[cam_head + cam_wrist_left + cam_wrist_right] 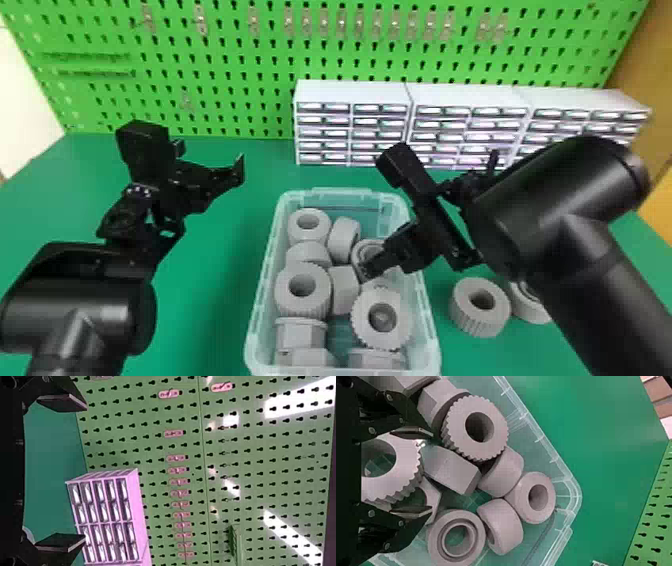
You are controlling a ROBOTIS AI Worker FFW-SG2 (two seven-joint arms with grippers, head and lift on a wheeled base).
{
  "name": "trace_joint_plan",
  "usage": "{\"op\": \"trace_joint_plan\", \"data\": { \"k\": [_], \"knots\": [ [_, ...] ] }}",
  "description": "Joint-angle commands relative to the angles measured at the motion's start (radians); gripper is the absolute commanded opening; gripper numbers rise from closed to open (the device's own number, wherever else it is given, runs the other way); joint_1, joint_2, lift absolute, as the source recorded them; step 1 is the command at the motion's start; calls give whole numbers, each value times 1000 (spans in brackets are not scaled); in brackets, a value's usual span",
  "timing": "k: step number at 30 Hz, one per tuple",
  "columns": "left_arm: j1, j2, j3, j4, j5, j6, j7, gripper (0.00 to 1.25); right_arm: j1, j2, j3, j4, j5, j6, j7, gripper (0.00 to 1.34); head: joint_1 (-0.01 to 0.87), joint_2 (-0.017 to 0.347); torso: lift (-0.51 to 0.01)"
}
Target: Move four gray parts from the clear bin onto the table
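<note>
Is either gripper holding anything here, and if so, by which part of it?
Nothing is held: the left gripper is open and empty, and the right gripper is open over the bin.

Parts in bin — two parts right — drawers behind.

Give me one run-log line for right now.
right pincer: open over bin | left pincer: open left of bin | table: two gray parts visible

Gray pts (some toothed) in clear bin; 2 on tbl.
</note>
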State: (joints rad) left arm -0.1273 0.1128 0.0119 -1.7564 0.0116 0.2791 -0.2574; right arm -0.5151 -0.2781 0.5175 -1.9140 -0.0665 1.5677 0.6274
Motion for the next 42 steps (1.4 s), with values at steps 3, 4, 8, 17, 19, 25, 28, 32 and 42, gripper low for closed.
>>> {"op": "trace_joint_plan", "data": {
  "k": [3, 4, 8, 17, 19, 25, 28, 32, 42],
  "knots": [
    [2, -1, 0, 0, 1, 0, 0, 1124, -2, 16, 3, 1, 43, 4, 0, 833, 678, 34, -50],
    [0, 1, 0, 0, 1, 0, 0, 1124, -2, 17, 3, 3, 47, 4, 0, 836, 678, 34, -50],
    [2, 1, 3, 0, 1, 0, 0, 1123, -11, 26, 13, 23, 53, 4, 0, 836, 678, 34, -50],
    [5, -1, 7, 0, 4, 0, 0, 1121, -26, 46, 35, 99, 57, 4, 0, 836, 678, 34, -50],
    [6, 1, 7, 0, 4, 0, 0, 1121, -28, 51, 42, 119, 60, -5, 0, 836, 678, 34, -50],
    [8, -1, 7, 0, 4, 0, 0, 1121, -42, 68, 76, 176, 136, -97, 64, 836, 678, 34, -50],
    [6, -1, 7, 0, 4, 0, 0, 1121, -43, 99, 88, 216, 329, -164, 229, 836, 678, 34, -50],
    [5, -1, 3, 0, 2, 0, 0, 1121, -65, 112, 124, 260, 418, -225, 302, 836, 678, 34, -50],
    [5, 1, 2, 2, 2, 0, 0, 1121, -86, 129, 139, 351, 396, -328, 302, 833, 678, 34, -50]
  ]
}}
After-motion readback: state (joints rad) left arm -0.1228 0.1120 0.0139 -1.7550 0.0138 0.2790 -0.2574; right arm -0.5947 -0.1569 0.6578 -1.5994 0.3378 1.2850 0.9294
